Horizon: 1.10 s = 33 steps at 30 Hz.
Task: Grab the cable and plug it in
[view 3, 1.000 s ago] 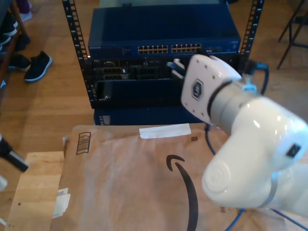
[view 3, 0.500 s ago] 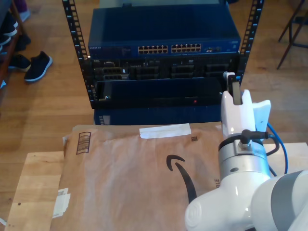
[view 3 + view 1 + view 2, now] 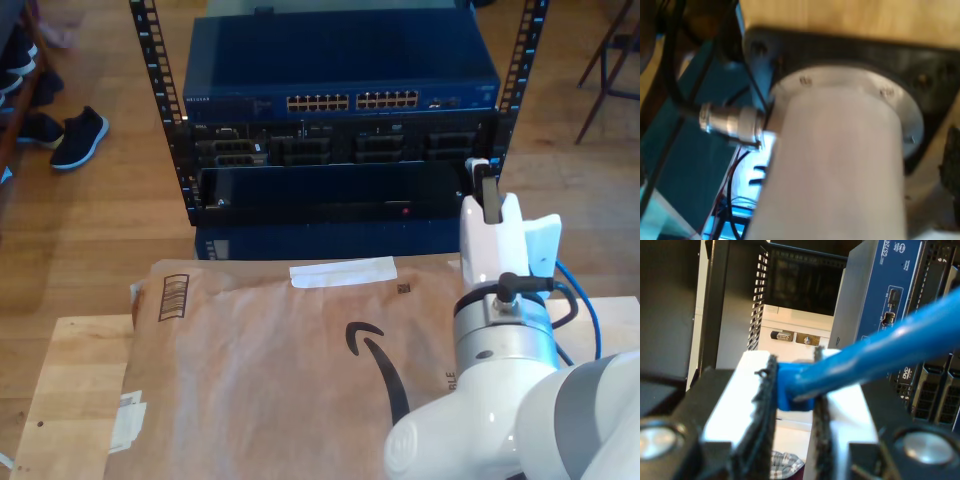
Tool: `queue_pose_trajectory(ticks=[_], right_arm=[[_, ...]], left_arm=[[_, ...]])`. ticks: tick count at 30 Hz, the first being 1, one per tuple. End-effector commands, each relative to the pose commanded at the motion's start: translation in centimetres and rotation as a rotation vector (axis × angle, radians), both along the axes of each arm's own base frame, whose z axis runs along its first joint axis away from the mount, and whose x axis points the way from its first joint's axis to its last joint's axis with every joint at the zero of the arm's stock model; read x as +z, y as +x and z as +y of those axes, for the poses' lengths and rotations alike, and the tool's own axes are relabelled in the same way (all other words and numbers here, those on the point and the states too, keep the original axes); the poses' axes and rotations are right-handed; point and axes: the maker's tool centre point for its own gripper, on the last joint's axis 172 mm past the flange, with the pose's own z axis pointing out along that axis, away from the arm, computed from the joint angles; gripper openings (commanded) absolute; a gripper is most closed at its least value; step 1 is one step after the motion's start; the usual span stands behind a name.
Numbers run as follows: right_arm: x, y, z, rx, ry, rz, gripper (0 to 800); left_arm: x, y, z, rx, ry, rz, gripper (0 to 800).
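The rack (image 3: 340, 110) stands just ahead of my second gripper (image 3: 484, 190) and holds a blue network switch (image 3: 340, 70) on top, with darker units (their ports in rows) beneath. On the worktop (image 3: 70, 390) lies a flattened cardboard sheet (image 3: 270, 370). My second gripper's fingers (image 3: 757, 405) are pinched narrow on the cable (image 3: 880, 347), its blue plug end (image 3: 792, 387) clamped between the pads and the cord running back from them. My first gripper's camera faces an arm base (image 3: 840, 160); its fingers are wide open.
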Motion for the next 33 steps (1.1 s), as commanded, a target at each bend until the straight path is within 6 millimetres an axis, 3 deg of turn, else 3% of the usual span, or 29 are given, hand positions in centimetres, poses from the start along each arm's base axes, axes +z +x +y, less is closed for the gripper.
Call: queue_pose_trajectory(ticks=[3,12,19,23,29,33], right_arm=[[-0.1,-0.1,-0.1,0.000,-0.002,0.002,2],[-0.5,-0.1,-0.6,-0.016,0.005,0.013,2],[-0.5,-0.2,-0.4,-0.012,0.005,0.013,2],[-1.9,-1.1,0.0,0.007,-0.018,0.043,1],[-2.5,-1.5,-0.6,-0.006,-0.021,0.055,1],[-2.0,-1.8,1.4,0.035,0.015,0.045,0]], left_arm=[[-0.9,-0.4,-0.9,-0.010,-0.011,0.009,798],[-6.1,-0.6,-0.2,0.034,0.124,-0.035,798],[-6.4,-1.2,-0.4,0.072,0.114,-0.054,799],[-6.4,-1.2,-0.4,0.071,0.113,-0.055,799],[-6.4,-1.2,-0.4,0.071,0.113,-0.055,799],[-6.4,-1.2,-0.4,0.070,0.113,-0.055,799]])
